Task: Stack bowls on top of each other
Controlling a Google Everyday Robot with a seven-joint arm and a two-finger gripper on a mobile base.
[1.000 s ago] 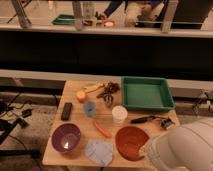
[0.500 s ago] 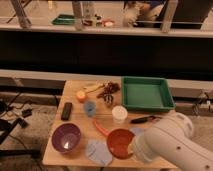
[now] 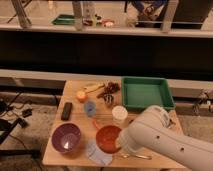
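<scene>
The glossy orange-red bowl (image 3: 106,138) is held in the air above the table's front part. To its left, apart from it, the dark purple bowl (image 3: 66,138) with a paler inside stands on the table. My white arm (image 3: 160,140) reaches in from the lower right and ends at the orange bowl's right rim. The gripper is at that end, hidden behind the arm casing, and it is shut. It holds the rim.
On the wooden table (image 3: 70,92), a green tray (image 3: 146,92) fills the back right. A white cup (image 3: 119,113), a blue cup (image 3: 90,107), a black block (image 3: 66,110), an orange fruit (image 3: 81,95) and a pale blue cloth (image 3: 98,153) lie around the bowls.
The arm has swung left from the lower right corner across the table's front and now covers the orange bowl's right side. The purple bowl has stayed in place, but the orange bowl has moved left with the arm.
</scene>
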